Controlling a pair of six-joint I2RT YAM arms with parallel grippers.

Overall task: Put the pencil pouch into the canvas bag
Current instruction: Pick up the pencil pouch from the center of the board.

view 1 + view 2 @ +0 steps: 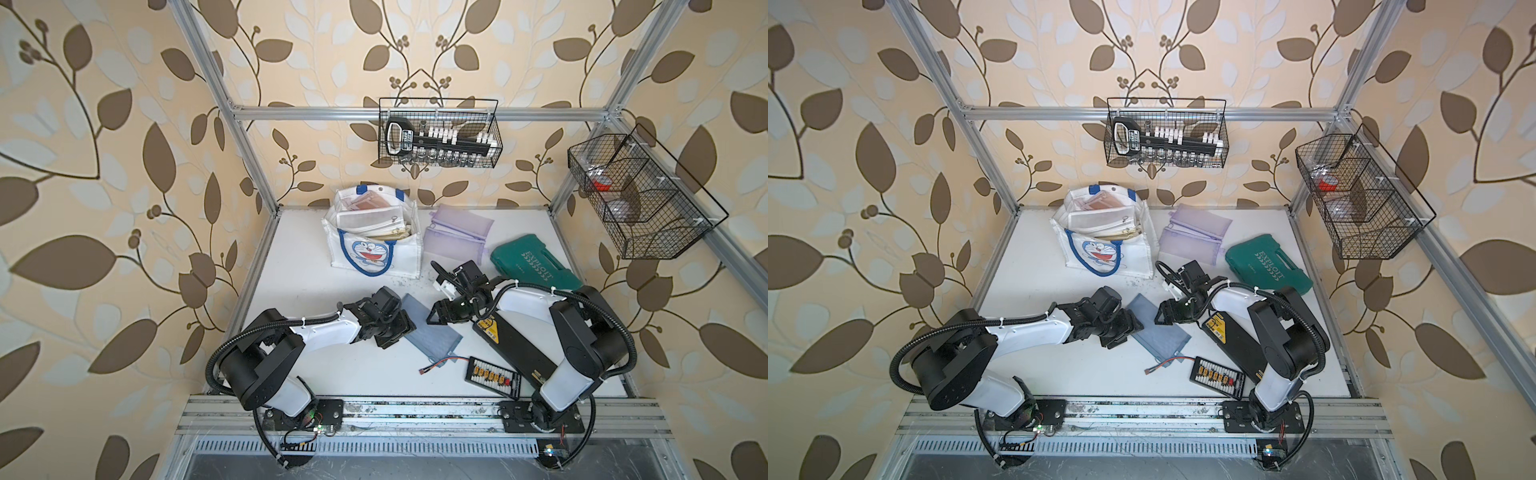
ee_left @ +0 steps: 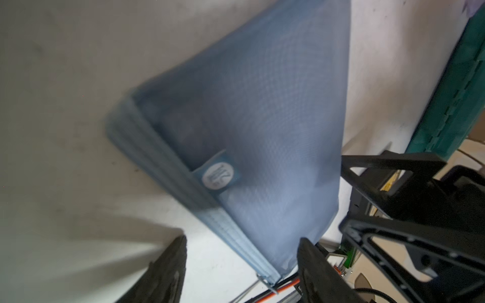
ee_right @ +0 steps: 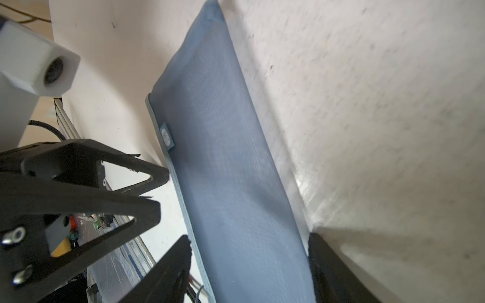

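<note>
left end effector (image 2: pixel 242 240) and right end effector (image 3: pixel 249 236) both stand open, jaws astride opposite edges of the blue pouch (image 1: pixel 432 328), flat on the bench (image 1: pixel 332 374). nothing lifted yet; bag (image 1: pixel 403 262) stands well apart, so grasp, carry and drop remain.

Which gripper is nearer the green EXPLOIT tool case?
Right. The right gripper is at the blue mesh pouch's edge facing the green tool case; the left gripper is at the pouch's far edge.
</note>
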